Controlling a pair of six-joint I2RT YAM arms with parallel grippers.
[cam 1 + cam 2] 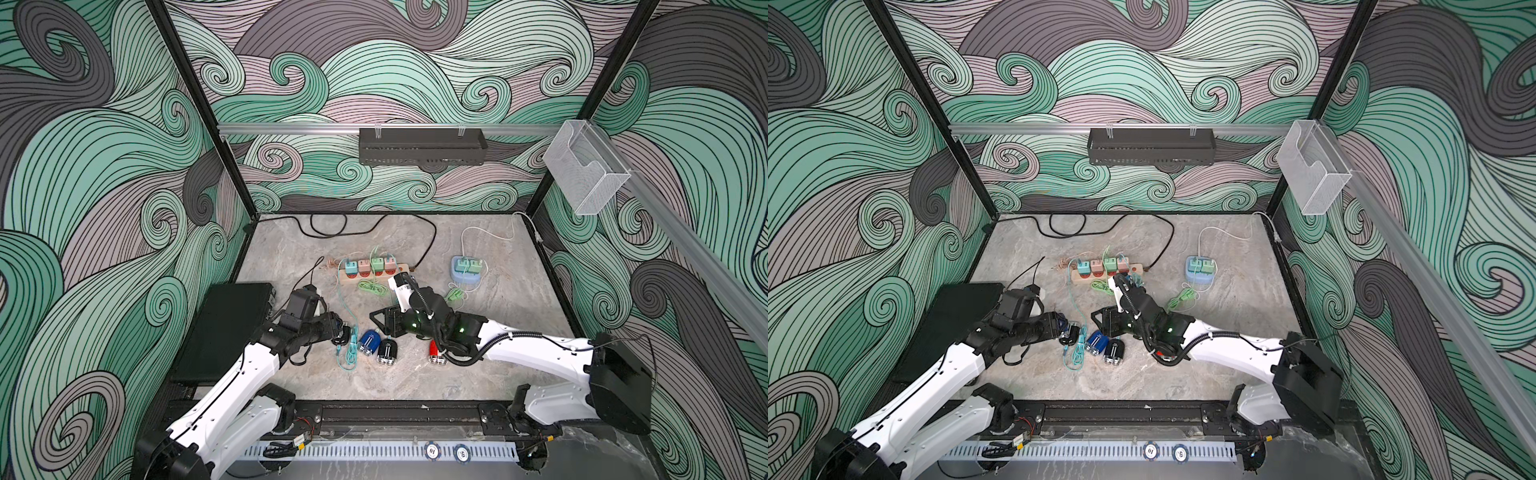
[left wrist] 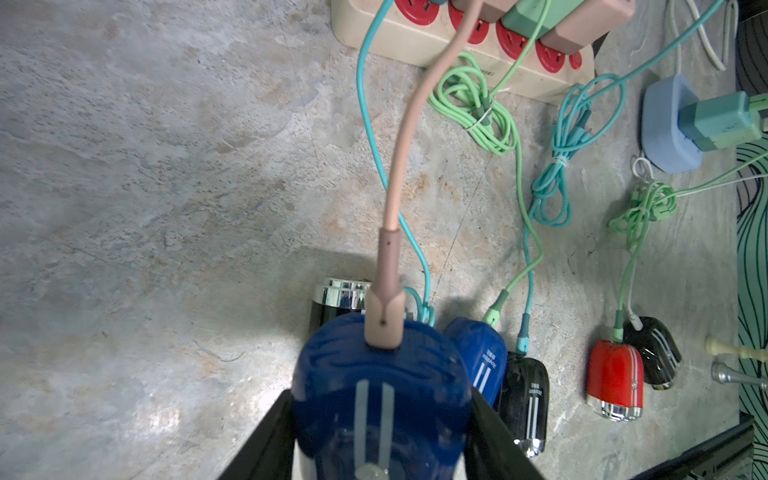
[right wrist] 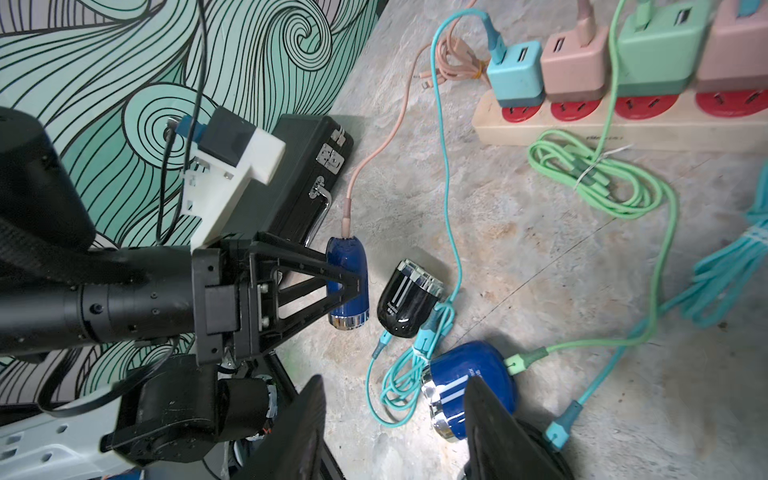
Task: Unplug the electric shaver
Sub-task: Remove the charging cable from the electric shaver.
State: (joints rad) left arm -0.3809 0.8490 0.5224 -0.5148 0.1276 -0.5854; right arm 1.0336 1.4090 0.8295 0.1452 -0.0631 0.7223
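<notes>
My left gripper is shut on a dark blue electric shaver, its fingers pressed to both sides. A pink plug sits in the shaver's end, and its pink cable runs up to the beige power strip. The right wrist view shows that held shaver just above the table. My right gripper is open over a teal cable coil, with a second blue shaver by one finger. In both top views the grippers face each other at the table's middle.
Black shavers and a red one lie nearby with green and teal cables plugged in. Bundled green cable lies by the strip. A blue charging hub stands right; a black case lies left.
</notes>
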